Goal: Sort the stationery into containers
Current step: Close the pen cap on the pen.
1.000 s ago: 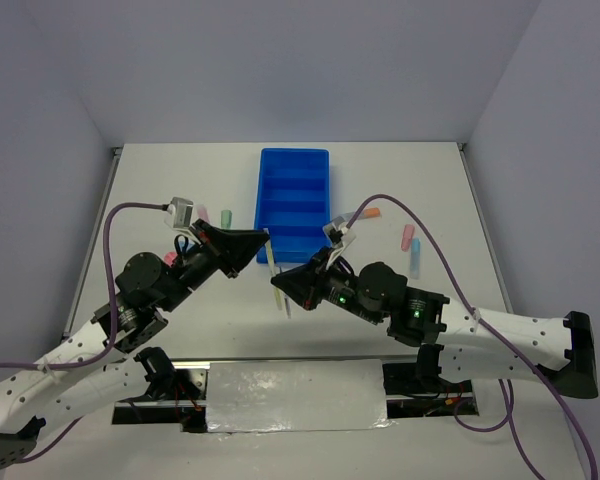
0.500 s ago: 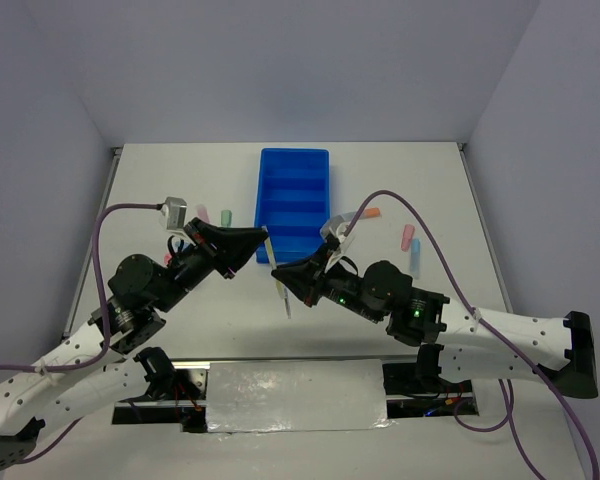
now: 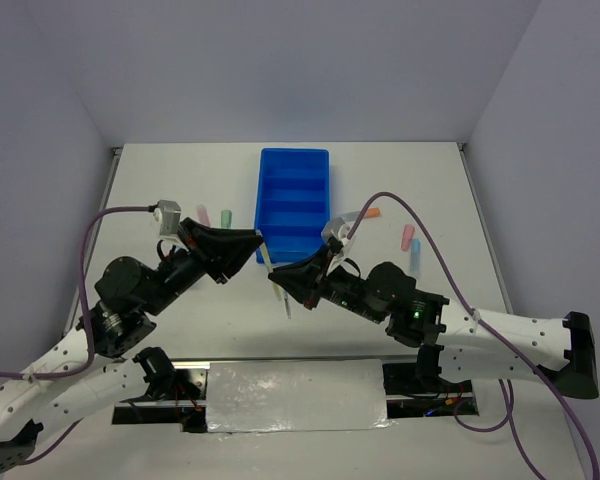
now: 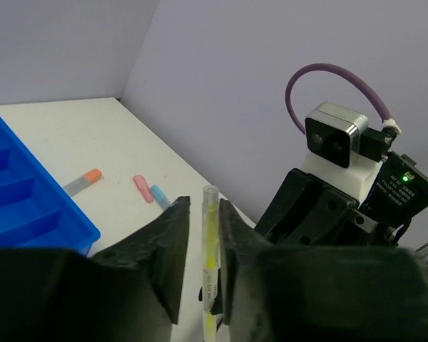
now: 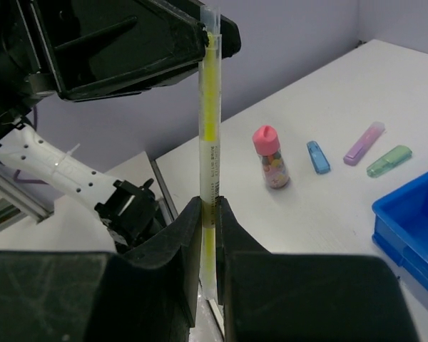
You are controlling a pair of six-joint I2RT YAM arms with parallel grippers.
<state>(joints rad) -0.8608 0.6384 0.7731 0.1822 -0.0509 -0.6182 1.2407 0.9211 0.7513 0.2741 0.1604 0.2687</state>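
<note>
A thin yellow pen (image 3: 276, 280) stands nearly upright just in front of the blue tray (image 3: 293, 157). My right gripper (image 5: 208, 206) is shut on the pen's (image 5: 210, 135) lower part. My left gripper (image 4: 202, 210) brackets the pen's (image 4: 209, 242) clear-capped top with its jaws slightly parted. The pen rests against one finger, and a thin gap shows on the other side. In the top view the left gripper (image 3: 263, 243) and the right gripper (image 3: 280, 283) face each other tip to tip.
A pink marker (image 3: 203, 215) and a green marker (image 3: 226, 216) lie left of the tray. An orange-grey piece (image 3: 365, 214), a pink piece (image 3: 408, 236) and a blue piece (image 3: 417, 259) lie to its right. A small pink-capped bottle (image 5: 270, 155) stands near the left arm.
The left jaws have parted slightly from the pen's top. Both arms have shifted a little to the left. The right gripper still holds the pen.
</note>
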